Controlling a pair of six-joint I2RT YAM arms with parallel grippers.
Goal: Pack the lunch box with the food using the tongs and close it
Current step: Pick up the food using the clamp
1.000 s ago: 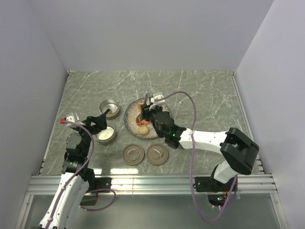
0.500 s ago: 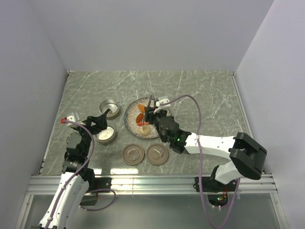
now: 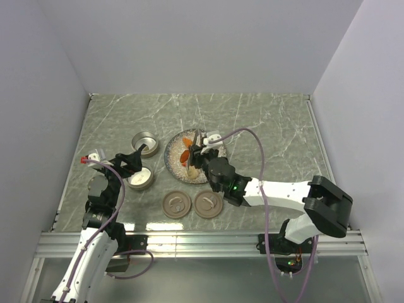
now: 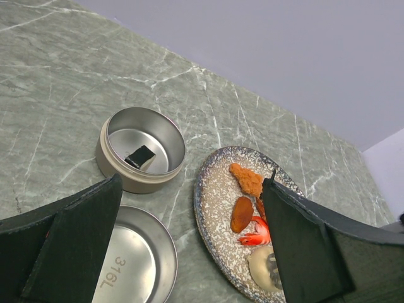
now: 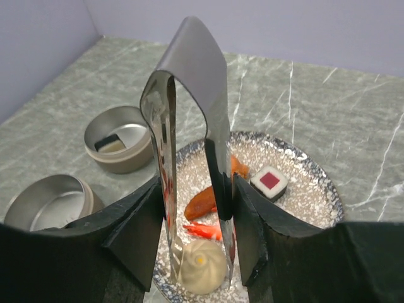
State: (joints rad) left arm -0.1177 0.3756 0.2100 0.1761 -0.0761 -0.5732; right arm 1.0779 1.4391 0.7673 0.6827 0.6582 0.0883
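Observation:
My right gripper is shut on the tongs, which point down at the speckled plate. The tong tips stand on either side of a beige dumpling at the plate's near edge. Behind it lie a red shrimp, an orange piece and a white square with a red centre. The lunch box is two round steel tins: the far one holds a small dark and pale piece, the near one shows a bare bottom. My left gripper hangs open above the tins.
Two round brown lids lie side by side on the marble table in front of the plate. Grey walls close in the table on three sides. A metal rail runs along the near edge.
The right wrist has shifted slightly over the plate's near edge, bringing the tong tips around the dumpling, and the tongs have narrowed a little. The left arm has not moved.

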